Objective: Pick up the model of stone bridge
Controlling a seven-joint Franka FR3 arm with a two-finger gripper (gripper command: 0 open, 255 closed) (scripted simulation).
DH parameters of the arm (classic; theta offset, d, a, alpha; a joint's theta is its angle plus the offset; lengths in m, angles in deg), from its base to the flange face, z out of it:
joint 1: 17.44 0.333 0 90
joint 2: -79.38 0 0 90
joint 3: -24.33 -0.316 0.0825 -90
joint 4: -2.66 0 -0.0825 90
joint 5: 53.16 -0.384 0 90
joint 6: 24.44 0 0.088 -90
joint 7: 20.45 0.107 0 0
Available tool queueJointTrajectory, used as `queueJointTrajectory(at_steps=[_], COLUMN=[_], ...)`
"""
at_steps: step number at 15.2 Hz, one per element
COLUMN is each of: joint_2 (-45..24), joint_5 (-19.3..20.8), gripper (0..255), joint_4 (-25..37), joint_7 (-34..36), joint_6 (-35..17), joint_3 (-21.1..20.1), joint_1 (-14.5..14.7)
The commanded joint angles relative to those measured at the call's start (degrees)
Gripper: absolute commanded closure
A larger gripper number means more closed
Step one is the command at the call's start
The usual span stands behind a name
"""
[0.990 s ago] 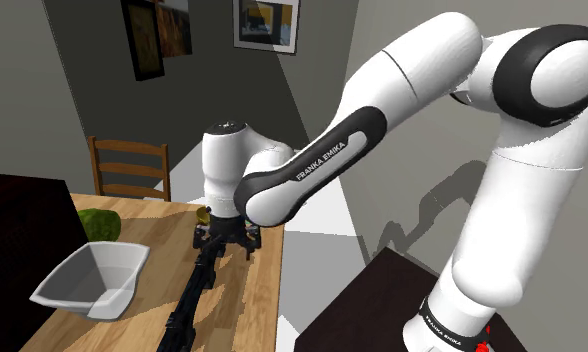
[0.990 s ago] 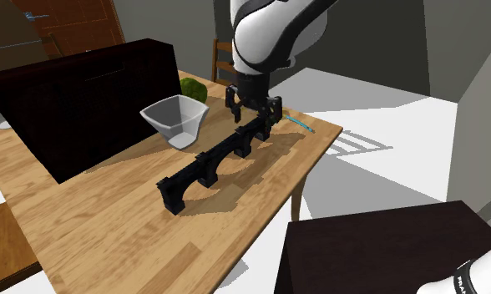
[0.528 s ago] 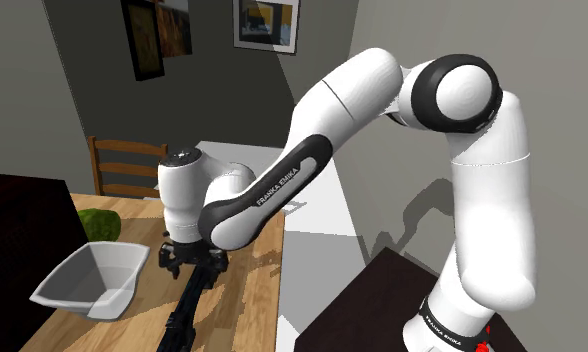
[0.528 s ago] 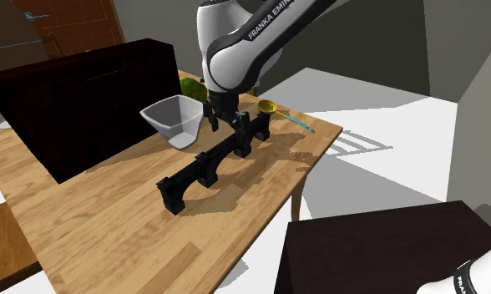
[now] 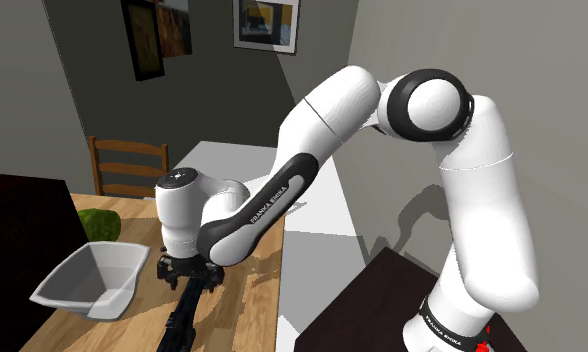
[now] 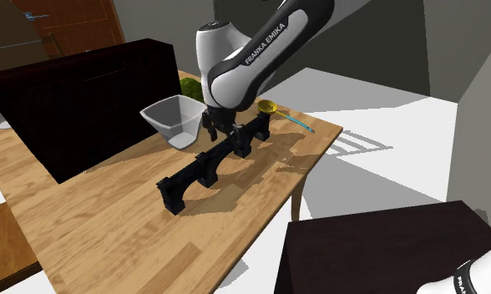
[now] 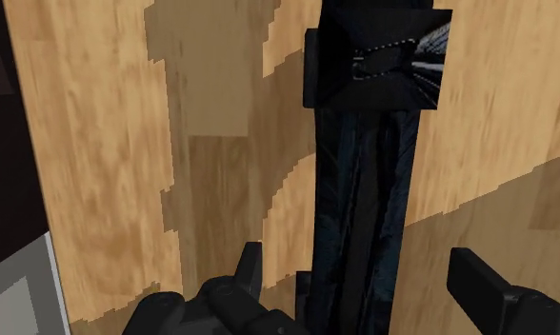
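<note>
1 claw (image 7: 354, 259) spread astride 1 black bridge model (image 6: 204, 164), no contact; 1 white bin (image 6: 189, 125) beside.

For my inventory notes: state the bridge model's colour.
The bridge is black all over; the second exterior view shows it best.

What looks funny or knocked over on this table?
Nothing stands out. The black bridge model stands upright on the wooden table and looks whole as far as I can see. The pale bowl beside it sits right way up, with nothing spilled. The gripper is open, with one finger on each side of the bridge.
</note>
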State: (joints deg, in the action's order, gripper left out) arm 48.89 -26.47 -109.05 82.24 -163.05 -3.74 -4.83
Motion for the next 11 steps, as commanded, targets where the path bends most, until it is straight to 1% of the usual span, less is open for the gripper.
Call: queueJointTrajectory(at_steps=[1, 2, 3, 11], joint_2=[-0.81, -0.81, -0.92, -0.92], joint_5=[0.57, 0.57, 0.61, 0.61], gripper=[0, 0, 255, 255], joint_4=[0.16, 0.17, 0.27, 0.26], joint_7=[0.36, 0.36, 0.39, 0.38], joint_6=[-0.6, -0.6, -0.6, -0.61], joint_3=[0.43, 0.43, 0.47, 0.47], joint_1=[0.31, 0.31, 0.37, 0.36])
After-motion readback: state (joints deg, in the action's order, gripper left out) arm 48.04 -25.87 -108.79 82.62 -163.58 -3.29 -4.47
